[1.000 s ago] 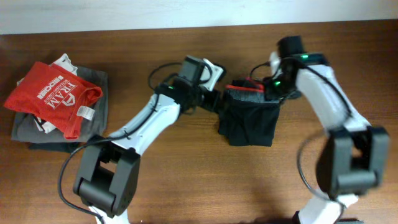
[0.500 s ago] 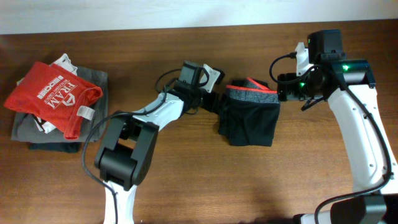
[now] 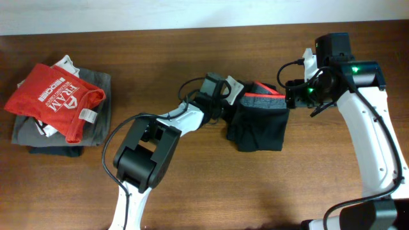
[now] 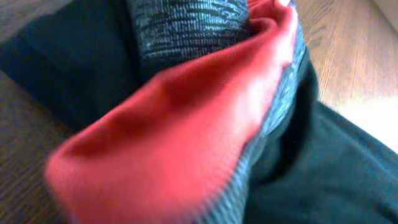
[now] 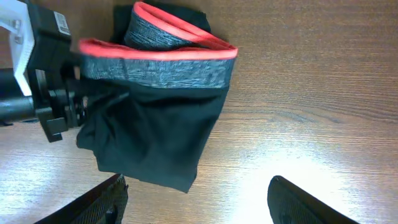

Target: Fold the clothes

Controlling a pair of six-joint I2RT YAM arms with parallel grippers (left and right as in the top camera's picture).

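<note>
The clothes [image 3: 259, 126] lie folded into a black block in the middle of the table. Their grey waistband [image 3: 263, 100] with its red lining stands up in a loop along the far edge. My left gripper [image 3: 229, 102] is at the waistband's left end and shut on it. The left wrist view is filled by blurred red lining [image 4: 174, 130] and grey band, and no fingers show. In the right wrist view the clothes [image 5: 155, 124] lie ahead, with the left gripper [image 5: 78, 87] at their left end. My right gripper [image 3: 295, 96] [image 5: 198, 182] hangs open over bare wood, just right of the clothes.
A red T-shirt [image 3: 56, 96] with white print lies on folded grey garments [image 3: 99, 102] at the table's left end. The table's far edge [image 3: 192, 29] meets a white wall.
My left gripper has pushed right into the waistband's left end and shut on it. My right gripper let go of the waistband's right end, opened and drew back to the right.
</note>
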